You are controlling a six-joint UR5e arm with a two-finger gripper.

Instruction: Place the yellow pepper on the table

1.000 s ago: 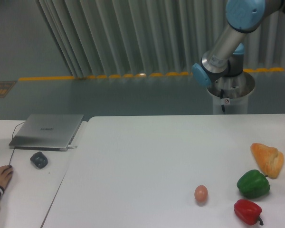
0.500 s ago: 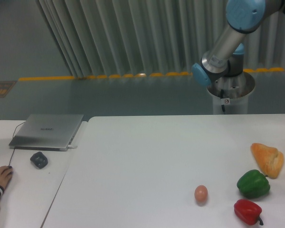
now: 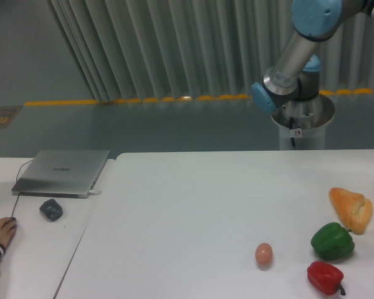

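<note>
Compared with the picture from half a second ago, my grey metal arm with light-blue joint caps [image 3: 297, 47] has shifted a little: the big blue joint at the top edge is now slightly more to the left, and the lower elbow joint has also moved a bit. The person's hand with a striped sleeve [image 3: 0, 232] at the lower left lies almost in the same place, and all the food is unchanged. The large white table with rounded corners [image 3: 187, 205] carries, on its right side, an orange-yellow crusty bread-like lump [image 3: 351, 208], just below it a glossy green bell pepper [image 3: 332, 242] that seems to touch it, then a glossy red bell pepper [image 3: 325, 277] near the front edge, and a small brown egg [image 3: 263, 253] standing apart to the left of the peppers. On the narrower white desk [image 3: 43, 249] at the left are a closed silver laptop [image 3: 62, 172] and a dark grey mouse [image 3: 51, 209]. Behind the table I see a grey ribbed curtain wall [image 3: 174, 43] and a dark floor with a yellow line [image 3: 112, 101]. My fingers are outside the picture, so I cannot tell if they are apart or together, or what they hold. The yellow pepper is not visible anywhere.
</note>
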